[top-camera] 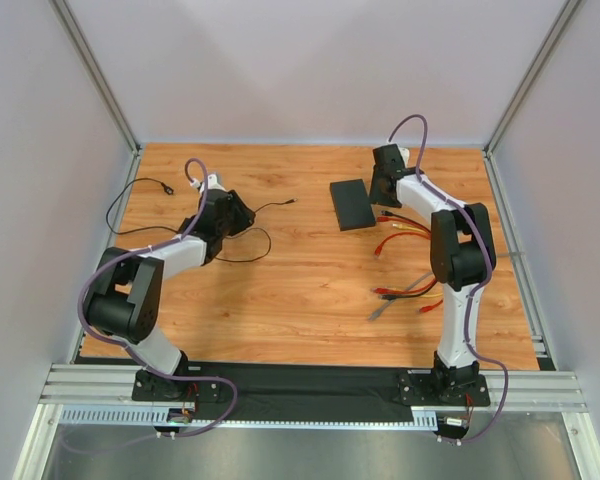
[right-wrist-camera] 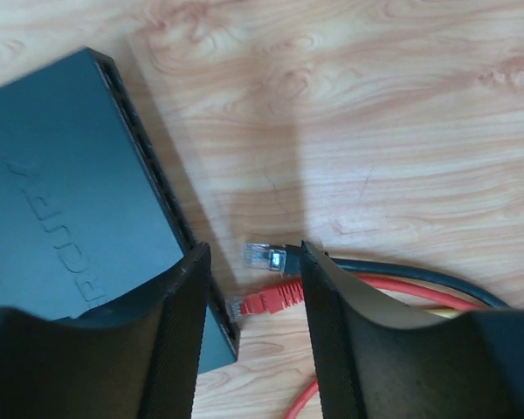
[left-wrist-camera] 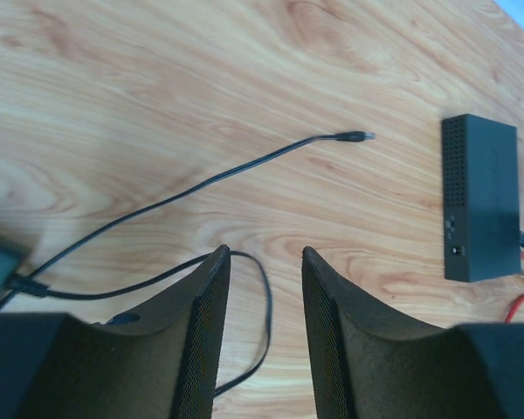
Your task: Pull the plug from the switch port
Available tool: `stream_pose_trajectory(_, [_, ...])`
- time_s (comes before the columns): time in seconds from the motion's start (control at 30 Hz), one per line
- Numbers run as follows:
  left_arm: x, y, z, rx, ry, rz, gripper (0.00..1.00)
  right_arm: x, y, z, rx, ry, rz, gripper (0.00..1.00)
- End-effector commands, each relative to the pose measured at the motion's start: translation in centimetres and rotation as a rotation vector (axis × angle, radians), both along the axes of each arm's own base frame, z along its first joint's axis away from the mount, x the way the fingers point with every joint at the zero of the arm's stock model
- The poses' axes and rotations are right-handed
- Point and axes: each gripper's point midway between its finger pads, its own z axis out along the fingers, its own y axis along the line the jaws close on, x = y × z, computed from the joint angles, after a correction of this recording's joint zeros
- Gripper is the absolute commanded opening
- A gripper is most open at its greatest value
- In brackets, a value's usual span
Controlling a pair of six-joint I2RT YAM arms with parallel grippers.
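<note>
The switch (top-camera: pixel 350 204) is a flat black box lying at the back right of the wooden table; it also shows in the right wrist view (right-wrist-camera: pixel 61 201) and the left wrist view (left-wrist-camera: pixel 482 196). My right gripper (right-wrist-camera: pixel 253 247) is open beside its socket side (top-camera: pixel 385 185). Between its fingers lie two plugs. The black cable's clear plug (right-wrist-camera: pixel 266 257) lies free on the wood. The red plug (right-wrist-camera: pixel 271 298) has its tip right at the switch's socket row; I cannot tell whether it sits inside. My left gripper (left-wrist-camera: pixel 265 251) is open and empty, far left of the switch (top-camera: pixel 235 212).
Red, yellow and black network cables (top-camera: pixel 405 225) trail right of the switch, with more loose ends (top-camera: pixel 405 292) nearer the right arm. A thin black cable (left-wrist-camera: pixel 244 166) loops on the wood under the left gripper (top-camera: pixel 180 235). Grey walls enclose the table.
</note>
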Motion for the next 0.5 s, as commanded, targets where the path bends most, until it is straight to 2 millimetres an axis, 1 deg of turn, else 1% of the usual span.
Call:
stream_pose_trajectory(0.0, [1.7, -2.2, 3.1, 0.003, -0.106, -0.068, 0.46, -0.3, -1.1, -0.1, -0.026, 0.004, -0.042, 0.45])
stream_pose_trajectory(0.07, [1.6, -3.1, 3.2, 0.021, -0.112, -0.093, 0.45, -0.4, -0.8, -0.2, -0.011, 0.009, -0.034, 0.43])
stream_pose_trajectory(0.13, [1.7, -3.7, 3.3, 0.032, -0.117, -0.106, 0.43, -0.7, -0.2, -0.7, 0.02, 0.032, -0.031, 0.35])
stream_pose_trajectory(0.17, [1.7, -4.1, 3.3, 0.037, -0.122, -0.121, 0.38, -0.9, 0.1, -1.1, 0.033, 0.046, -0.028, 0.32])
stream_pose_trajectory(0.2, [1.8, -4.5, 3.0, 0.038, -0.122, -0.136, 0.36, -1.5, 0.7, -1.6, 0.063, 0.07, -0.021, 0.26])
stream_pose_trajectory(0.27, [2.2, -5.6, 3.3, 0.029, -0.134, -0.182, 0.33, -1.8, 1.9, -1.7, 0.084, 0.069, 0.006, 0.23])
stream_pose_trajectory(0.3, [2.3, -6.1, 2.6, 0.025, -0.122, -0.207, 0.32, -1.8, 2.4, -1.7, 0.089, 0.066, 0.015, 0.21])
stream_pose_trajectory(0.33, [2.6, -7.2, 3.3, 0.004, -0.136, -0.252, 0.3, -1.9, 2.9, -1.6, 0.096, 0.068, 0.024, 0.2])
stream_pose_trajectory(0.37, [2.7, -7.9, 3.2, -0.001, -0.135, -0.275, 0.3, -2.0, 4.0, -1.4, 0.101, 0.066, 0.049, 0.2])
stream_pose_trajectory(0.4, [3.0, -8.6, 3.2, -0.009, -0.139, -0.299, 0.3, -2.1, 4.6, -1.3, 0.107, 0.067, 0.059, 0.19])
stream_pose_trajectory(0.47, [3.3, -9.5, 3.1, -0.006, -0.142, -0.337, 0.3, -2.2, 6.4, -1.3, 0.128, 0.066, 0.093, 0.19])
